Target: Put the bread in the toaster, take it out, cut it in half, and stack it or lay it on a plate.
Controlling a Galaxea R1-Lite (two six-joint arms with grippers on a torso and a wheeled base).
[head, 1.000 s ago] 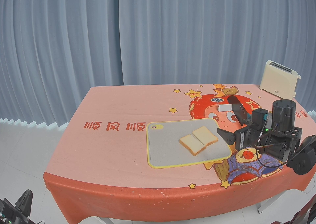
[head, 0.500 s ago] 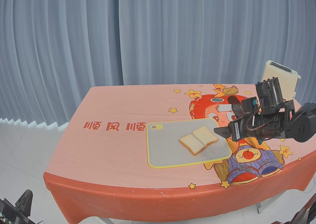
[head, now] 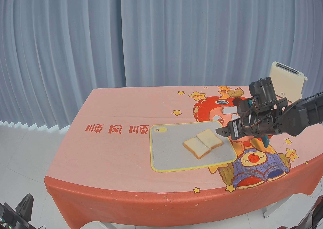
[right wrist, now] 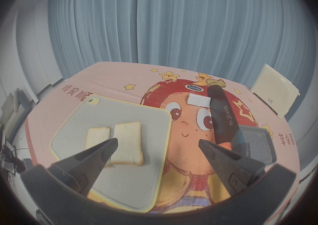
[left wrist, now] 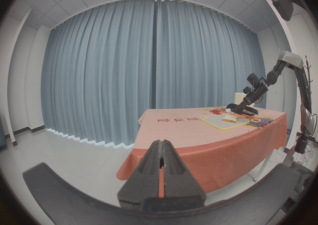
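Two bread halves [head: 203, 143] lie side by side on a grey cutting board with a yellow rim [head: 168, 149]. My right gripper [head: 224, 129] hovers open just beyond the board's right edge, nothing between its fingers. In the right wrist view the gripper [right wrist: 158, 142] frames the board's right edge and the cloth beside it, and the bread halves [right wrist: 114, 143] sit close to one finger [right wrist: 96, 156]. A cream toaster [head: 286, 79] stands at the table's far right corner. My left gripper [left wrist: 161, 146] is shut and empty, low and well off the table's left front.
A black-bladed knife [right wrist: 222, 116] lies on the cloth right of the board, beside a dark grey tray [right wrist: 261, 141]. A small white card [head: 230, 109] lies behind the board. The left part of the table [head: 111, 145] is bare cloth.
My right arm has swung left and away, bringing its open gripper nearer the board's right edge. Bread and board have not moved.
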